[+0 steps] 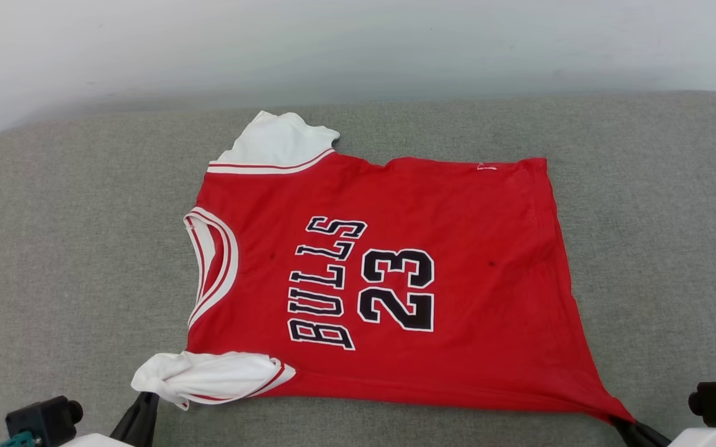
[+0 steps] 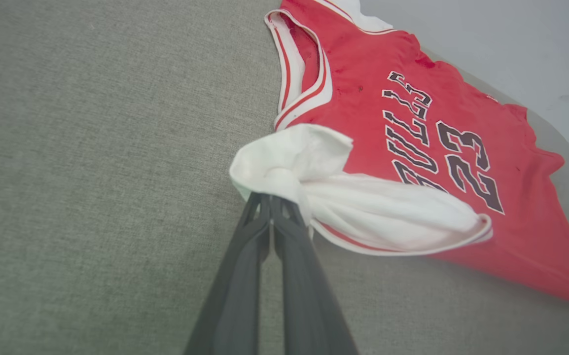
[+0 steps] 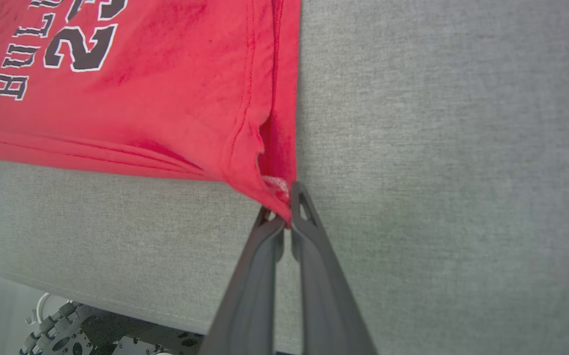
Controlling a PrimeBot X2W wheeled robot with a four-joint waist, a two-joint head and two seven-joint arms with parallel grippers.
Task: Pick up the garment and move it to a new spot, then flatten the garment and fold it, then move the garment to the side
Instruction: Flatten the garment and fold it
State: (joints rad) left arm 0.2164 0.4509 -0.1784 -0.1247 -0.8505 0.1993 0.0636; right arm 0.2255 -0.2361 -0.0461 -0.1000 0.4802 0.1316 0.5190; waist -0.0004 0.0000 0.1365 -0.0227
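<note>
The garment (image 1: 395,273), a red jersey with white sleeves and black "BULLS 23" lettering, lies spread on the grey cushion (image 1: 54,248), collar to the left. My left gripper (image 1: 150,397) is shut on the bunched white near sleeve (image 2: 284,162), pinched at the fingertips (image 2: 270,202). My right gripper (image 1: 620,421) is shut on the garment's near hem corner (image 3: 279,197), which is pulled to a point. The red cloth (image 3: 141,88) stretches away from that grip. The far white sleeve (image 1: 277,143) lies crumpled at the back.
Grey cushion surface (image 2: 92,148) extends on all sides of the jersey, with a pale wall (image 1: 358,43) behind it. The cushion's front edge and some robot hardware (image 3: 67,325) show below it in the right wrist view.
</note>
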